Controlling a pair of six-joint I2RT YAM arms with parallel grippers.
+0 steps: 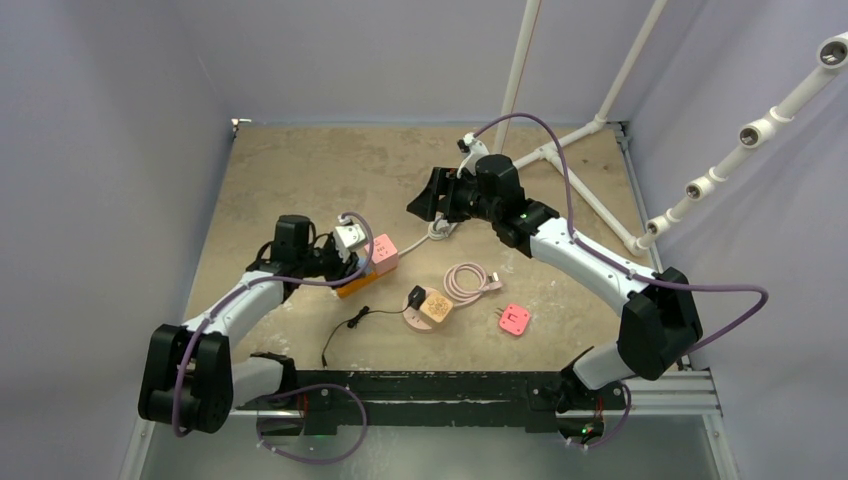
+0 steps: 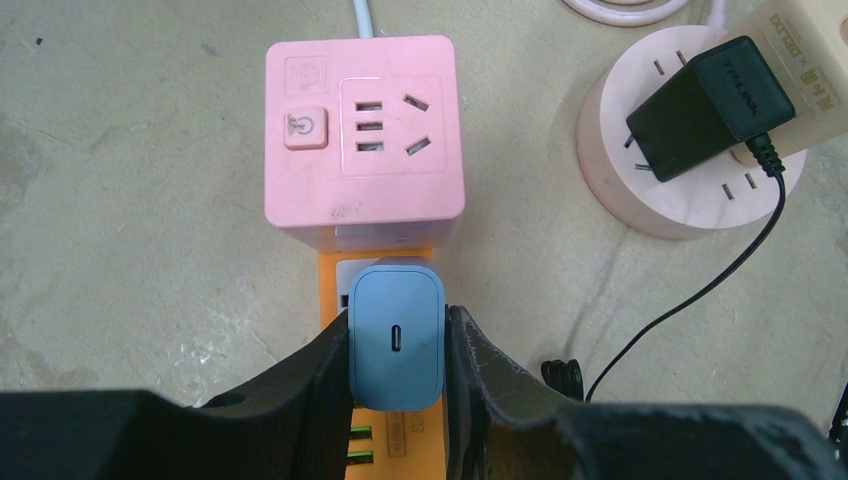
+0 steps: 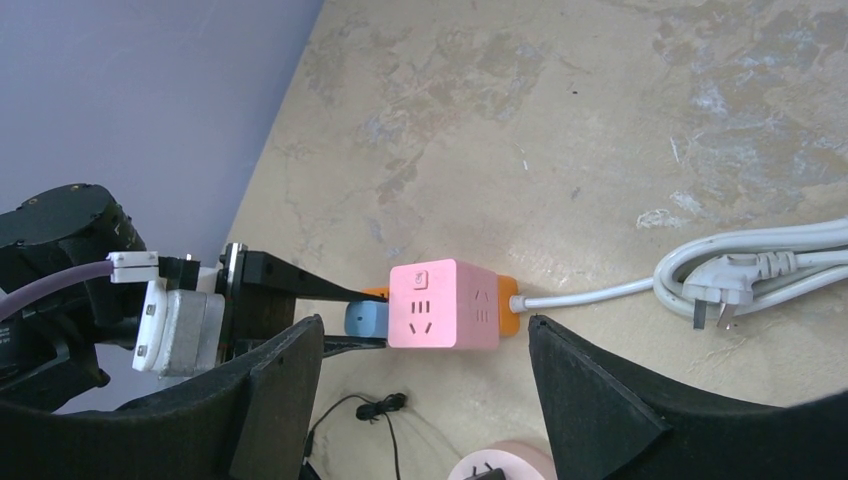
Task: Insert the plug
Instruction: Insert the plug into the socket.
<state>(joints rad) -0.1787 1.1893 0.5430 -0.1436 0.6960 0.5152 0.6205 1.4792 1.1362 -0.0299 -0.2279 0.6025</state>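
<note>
Left gripper (image 2: 397,330) pinches a blue-grey rectangular charger plug (image 2: 396,338) between part-closed jaws, over the orange plastic power strip (image 2: 400,450) beside the pink cube socket (image 2: 364,130); right gripper (image 3: 425,330) hangs wide open, empty. Seating appears under way; next, a straight, aligned push

Black adapter (image 2: 705,105): bore "TP-LINK" | pink socket cube (image 2: 362,140): button carried a power sign | tan block (image 2: 808,75): print was unreadable
</note>
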